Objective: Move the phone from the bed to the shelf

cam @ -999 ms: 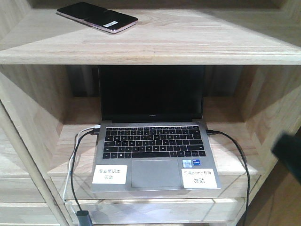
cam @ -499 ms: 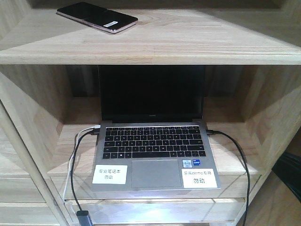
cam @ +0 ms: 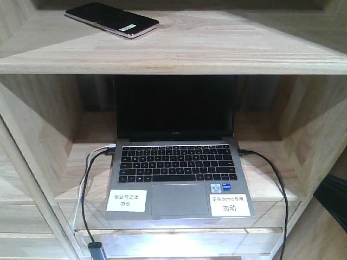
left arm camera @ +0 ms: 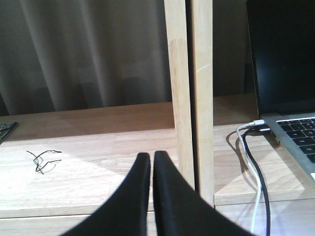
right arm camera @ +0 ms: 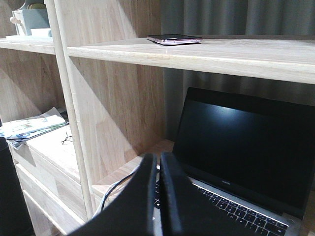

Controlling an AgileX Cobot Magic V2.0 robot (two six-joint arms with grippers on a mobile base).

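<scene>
I read the shelf (cam: 217, 51) as already loaded: the phone (cam: 111, 19) lies flat near the back-left corner of its upper board, clear of the front edge, above the open laptop (cam: 179, 162). The step in hand is retreat, so I would back off level and leave the cables (cam: 89, 179) alone. The left gripper (left arm camera: 151, 167) and right gripper (right arm camera: 158, 169) are both clenched, empty.

An open grey laptop (cam: 179, 162) with dark screen; cables (cam: 87, 189) plugged at its nine and three o'clock sides.
</scene>
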